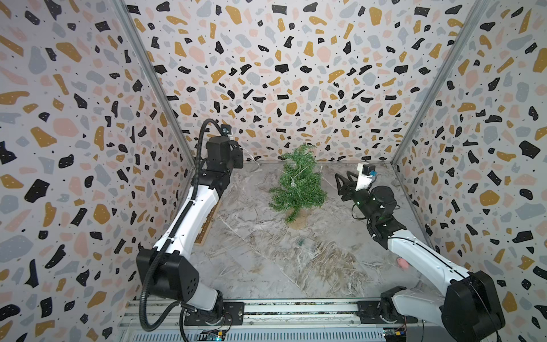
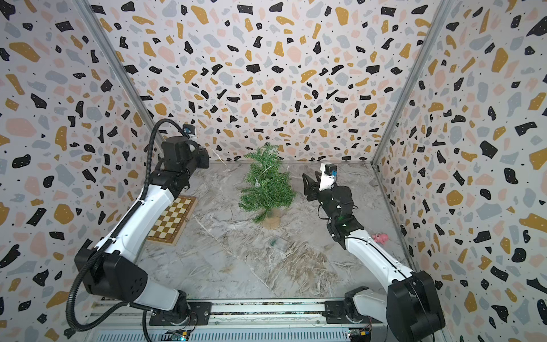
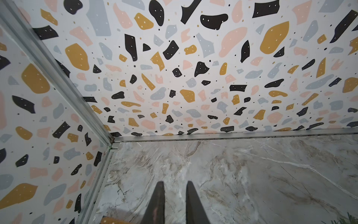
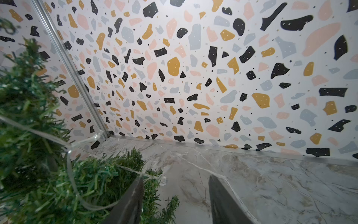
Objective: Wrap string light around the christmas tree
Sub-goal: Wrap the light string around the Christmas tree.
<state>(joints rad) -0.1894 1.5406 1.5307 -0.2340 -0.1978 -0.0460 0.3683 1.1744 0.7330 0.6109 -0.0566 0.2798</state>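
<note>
Right wrist view, unlike left, shows string light (image 4: 85, 140) on christmas tree (image 4: 29, 97) by spread right fingers (image 4: 131, 203); left fingers (image 3: 157, 203) state unclear

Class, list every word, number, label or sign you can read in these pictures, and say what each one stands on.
No text can be read for certain.
Chessboard rim, left wrist view: small marks, perhaps digits, too blurred to read.
Left arm, in a top view: tiny white mark, too small to read.
</note>
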